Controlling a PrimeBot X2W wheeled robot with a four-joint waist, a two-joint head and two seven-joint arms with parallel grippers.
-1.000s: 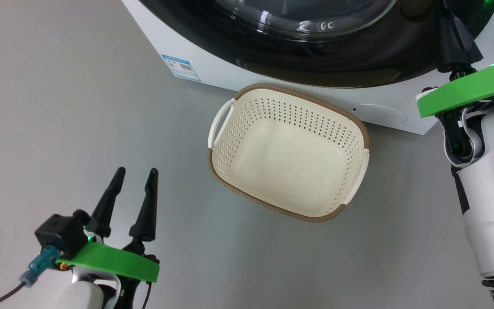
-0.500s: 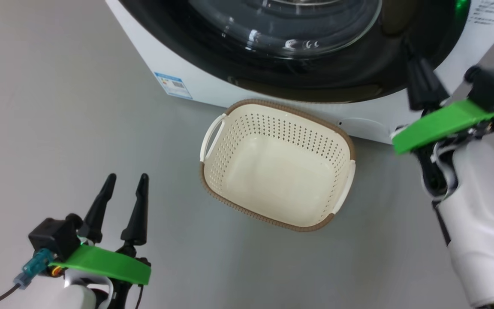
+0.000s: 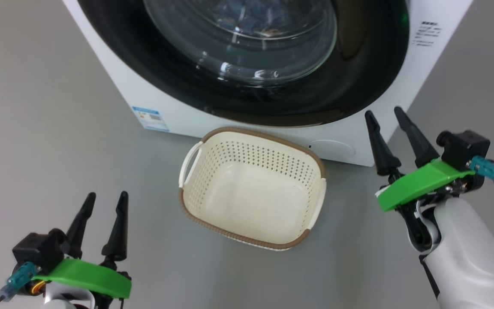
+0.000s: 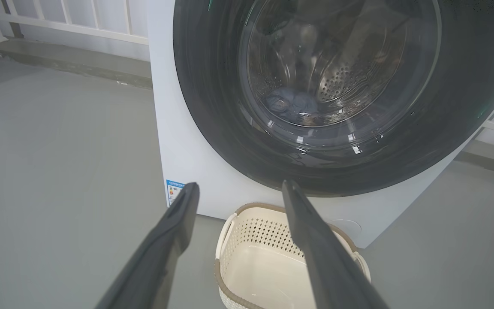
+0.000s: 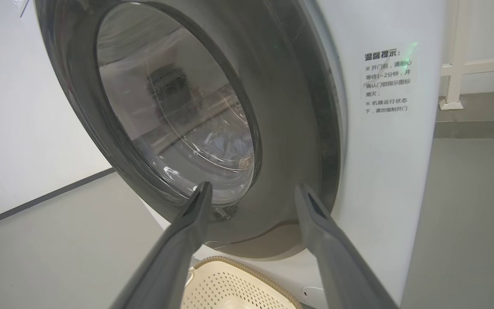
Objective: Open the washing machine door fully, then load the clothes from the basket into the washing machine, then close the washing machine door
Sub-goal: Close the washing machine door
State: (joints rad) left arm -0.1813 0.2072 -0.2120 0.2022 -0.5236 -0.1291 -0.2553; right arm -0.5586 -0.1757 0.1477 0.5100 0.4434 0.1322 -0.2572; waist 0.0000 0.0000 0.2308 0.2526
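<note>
Grey floor (image 3: 37, 128), white railing (image 4: 58, 21) behind; on it the washer (image 3: 178, 122), seen from the front. Door (image 3: 358, 77) flush against the washer's front, apparently shut. Clothes (image 4: 292, 105) inside, a bluish heap behind the glass (image 3: 238, 51). Basket (image 3: 253, 135) on the floor just before the washer, empty, long axis slanting across the head view. Left gripper (image 3: 106, 195) low and well apart from the door, fingers spread, grasping nothing. Right gripper (image 3: 382, 111) near the washer's right corner, fingers likewise spread and empty, pointing up toward the door's right rim. Door up and to the left of those fingers; right arm plainly the nearer. Probably little left beyond a push on that rim, should the door not be fully caught.
</note>
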